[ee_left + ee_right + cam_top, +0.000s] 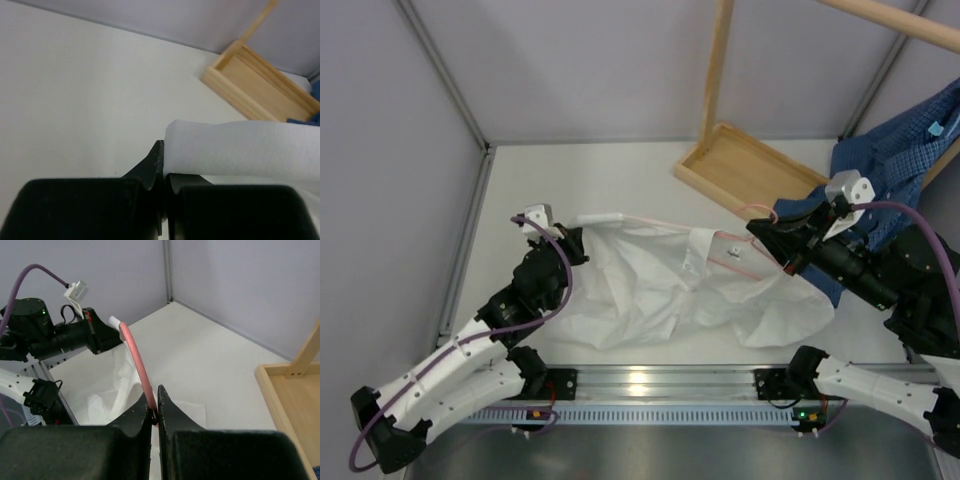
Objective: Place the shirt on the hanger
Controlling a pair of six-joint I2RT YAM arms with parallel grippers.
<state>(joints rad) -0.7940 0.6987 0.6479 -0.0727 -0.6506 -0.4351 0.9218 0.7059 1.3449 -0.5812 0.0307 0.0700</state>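
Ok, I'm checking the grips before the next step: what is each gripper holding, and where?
Right gripper shut on the hanger, pinching its pink wire. Left gripper shut at the rolled edge of the shirt; whether it pinches cloth cannot be told.

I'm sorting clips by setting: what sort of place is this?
Probably a lab booth: plain grey partition walls, a white table, and an aluminium mounting rail along its near edge.

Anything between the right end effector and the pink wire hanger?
Nothing visible does. The right end effector is shut on the thin pink wire hanger, which runs along the upper edge of the wrinkled white shirt in the top view.
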